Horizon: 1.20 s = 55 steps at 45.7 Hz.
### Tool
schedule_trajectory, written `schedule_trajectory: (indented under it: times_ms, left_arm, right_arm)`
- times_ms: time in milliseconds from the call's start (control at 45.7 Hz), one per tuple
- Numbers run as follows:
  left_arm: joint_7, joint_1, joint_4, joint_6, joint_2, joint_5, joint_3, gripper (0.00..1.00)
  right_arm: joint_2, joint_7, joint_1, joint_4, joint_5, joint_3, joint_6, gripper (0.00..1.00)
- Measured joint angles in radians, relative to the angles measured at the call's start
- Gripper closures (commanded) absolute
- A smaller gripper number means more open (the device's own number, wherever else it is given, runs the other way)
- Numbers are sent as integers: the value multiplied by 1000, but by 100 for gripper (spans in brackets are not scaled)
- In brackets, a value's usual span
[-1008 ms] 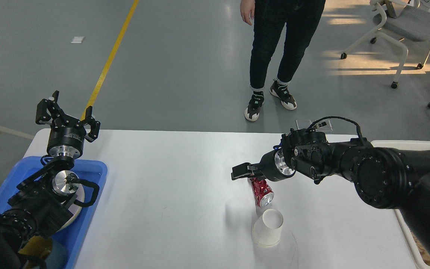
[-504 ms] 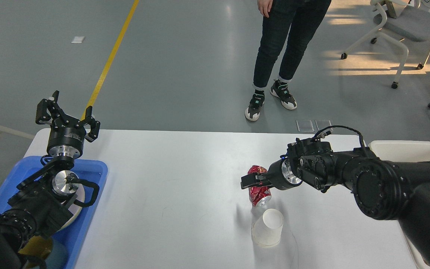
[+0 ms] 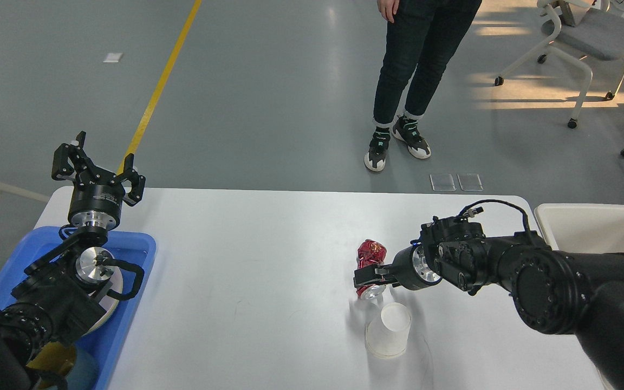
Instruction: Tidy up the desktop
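Large white rectangular worktop spread below me. My right pincer was open at crushed red metal can; judged light, dented, slippery. Left pincer raised, parted, empty.

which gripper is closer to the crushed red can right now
Right. The right gripper is at the red can, over its near end. The left gripper is raised far off, beyond the blue tray, at the desktop's far-left corner.
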Motion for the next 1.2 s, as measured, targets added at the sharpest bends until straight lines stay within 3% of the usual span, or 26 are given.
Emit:
schedule_trajectory:
  times_ms: [394,964,1117,1205]
  left_arm:
    - [0,0,0,0,0,0,0,3]
    - [0,0,0,0,0,0,0,4]
    - [0,0,1,0,0,0,0,3]
    - [0,0,0,0,0,0,1,3]
  right_arm:
    - [12,-1,-34,0,21,16,-17,0]
    - [12,-2,-43,-32,23,31,-131,1]
    - [12,-2,-46,-32,23,38,-144,18]
    - [12,-2,-48,-32,23,39,-144,41]
